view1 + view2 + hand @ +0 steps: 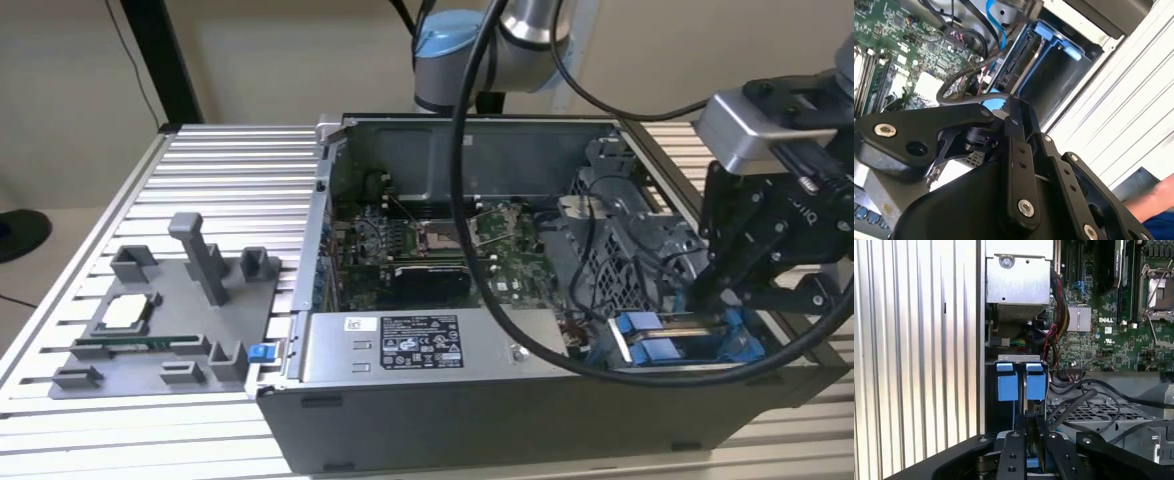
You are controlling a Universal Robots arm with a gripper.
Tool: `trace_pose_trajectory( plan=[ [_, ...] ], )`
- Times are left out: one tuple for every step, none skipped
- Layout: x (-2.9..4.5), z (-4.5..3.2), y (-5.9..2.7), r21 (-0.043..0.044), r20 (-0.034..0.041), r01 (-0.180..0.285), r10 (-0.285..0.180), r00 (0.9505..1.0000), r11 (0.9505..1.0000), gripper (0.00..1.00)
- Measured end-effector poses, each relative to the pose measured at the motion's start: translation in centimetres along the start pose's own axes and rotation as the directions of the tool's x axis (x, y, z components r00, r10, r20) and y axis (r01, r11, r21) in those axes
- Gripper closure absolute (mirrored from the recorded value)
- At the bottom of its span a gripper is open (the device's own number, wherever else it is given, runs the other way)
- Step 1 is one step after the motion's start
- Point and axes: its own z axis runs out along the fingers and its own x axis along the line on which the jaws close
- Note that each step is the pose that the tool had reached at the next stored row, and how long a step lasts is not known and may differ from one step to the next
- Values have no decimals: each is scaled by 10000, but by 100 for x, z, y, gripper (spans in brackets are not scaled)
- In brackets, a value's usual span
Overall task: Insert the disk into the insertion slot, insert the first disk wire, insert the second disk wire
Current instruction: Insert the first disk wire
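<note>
Pincer (1027, 435): narrow, fingers nearly together; what they pinch I cannot tell.
Place: right over the disk (1021, 382), which sits in the slot (990, 400).
Around: black cables (1074, 400) crowd close beside it, with the motherboard (1114, 335) beyond.

The arm (527, 20) I'm driving is a silver metal tube with a pale blue plastic cap (447, 40) on its joint. Just above the hand sits a grey box-shaped camera housing (745, 128). The gripper (1027, 432) is matte black, built of flat linkage bars pinned with round silver screws (1025, 207). A thick black cable (463, 170) loops down beside it.
</note>
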Motion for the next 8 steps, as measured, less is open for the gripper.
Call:
trace_pose_trajectory(
  plan=[
    [18, 1, -1, -52, 0, -4, 4, 10000, 10000, 100],
    [30, 1, 0, -81, -1, -8, 8, 10000, 10000, 100],
    [37, 0, 0, -89, -2, -9, 9, 10000, 10000, 100],
    [39, 0, -1, -89, -2, -10, 10, 10000, 10000, 100],
    [39, -1, -1, -90, -2, -9, 9, 10000, 10000, 100],
    [39, 0, -2, -91, -1, -8, 8, 10000, 10000, 100],
    [40, 0, -2, -91, -1, -8, 8, 10000, 10000, 100],
    [40, 1, -2, -91, -1, -8, 8, 10000, 10000, 100]
  ],
)
